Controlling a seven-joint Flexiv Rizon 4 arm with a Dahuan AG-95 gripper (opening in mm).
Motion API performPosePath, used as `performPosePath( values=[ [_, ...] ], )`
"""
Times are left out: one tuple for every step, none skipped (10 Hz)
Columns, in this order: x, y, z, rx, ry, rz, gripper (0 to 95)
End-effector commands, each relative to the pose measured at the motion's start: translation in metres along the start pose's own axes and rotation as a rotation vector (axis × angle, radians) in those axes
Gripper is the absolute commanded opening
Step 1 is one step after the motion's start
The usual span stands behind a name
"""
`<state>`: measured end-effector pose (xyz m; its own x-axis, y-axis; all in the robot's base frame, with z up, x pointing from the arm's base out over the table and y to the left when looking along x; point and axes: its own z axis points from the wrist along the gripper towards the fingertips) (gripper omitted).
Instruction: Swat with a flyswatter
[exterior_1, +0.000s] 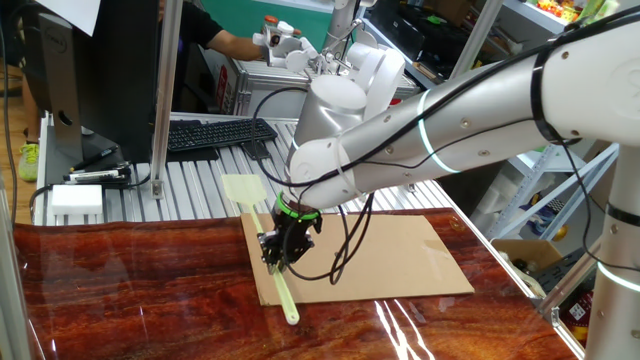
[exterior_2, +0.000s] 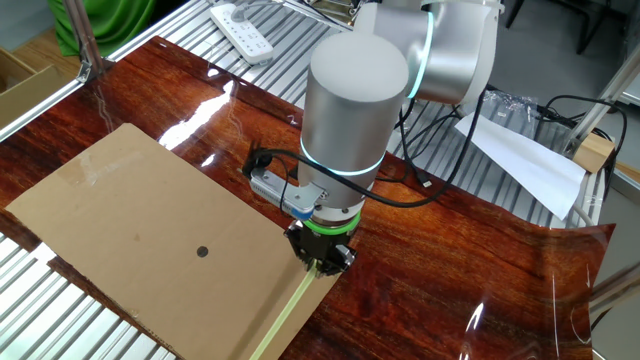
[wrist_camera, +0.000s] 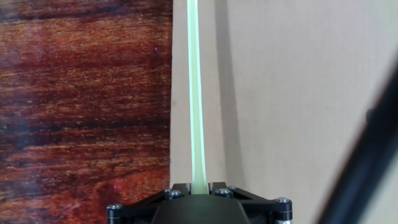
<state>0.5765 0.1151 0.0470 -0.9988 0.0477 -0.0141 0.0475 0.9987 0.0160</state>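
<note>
- No containers with visible contents near the work area.
- Flyswatter (exterior_1: 262, 225): pale yellow-green, thin straight handle, flat squarish head.
- It is held above the edge of the cardboard sheet (exterior_1: 390, 255) on the red-brown wood tabletop (exterior_1: 130, 290); head points toward the keyboard (exterior_1: 215, 133).
- Gripper (exterior_1: 277, 258) points straight down, jaws clamped on the flyswatter handle, mid-length.
- Small dark dot (exterior_2: 202, 251) on the cardboard.

pale yellow-green plastic flyswatter (exterior_1: 262, 223): translucent green along handle | flat plain brown cardboard sheet (exterior_1: 390, 258): one small dark dot | glossy bench (exterior_1: 130, 290): red-brown wood grain, white glare streaks | silver-white robot arm (exterior_1: 440, 130): glowing green ring at wrist | black fingers (exterior_1: 277, 256) | black keyboard (exterior_1: 215, 134)
</note>
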Motion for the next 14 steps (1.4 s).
performPosePath(
  values=[
    [0.001,0.000,0.000,0.000,0.001,0.004,0.0],
    [0.001,0.000,0.000,0.000,0.001,0.008,19.0],
    [0.001,0.000,0.000,0.000,0.001,0.009,19.0],
    [0.001,0.000,0.000,0.000,0.002,0.011,19.0],
    [0.001,0.000,0.000,0.001,0.002,0.013,19.0],
    [0.001,0.000,0.000,0.003,0.003,0.009,19.0],
    [0.001,0.000,0.000,0.002,0.007,0.005,19.0],
    [0.001,0.000,0.000,0.001,0.013,-0.008,19.0],
    [0.001,-0.001,-0.002,0.001,0.021,-0.019,19.0],
    [0.003,-0.002,-0.005,0.001,0.030,-0.031,19.0],
    [0.004,-0.002,-0.009,0.001,0.036,-0.040,0.0],
    [0.005,-0.002,-0.012,0.004,0.038,-0.041,0.0],
    [0.005,-0.002,-0.014,0.004,0.041,-0.043,0.0],
    [0.007,-0.001,-0.019,0.010,0.039,-0.045,0.0]
  ],
)
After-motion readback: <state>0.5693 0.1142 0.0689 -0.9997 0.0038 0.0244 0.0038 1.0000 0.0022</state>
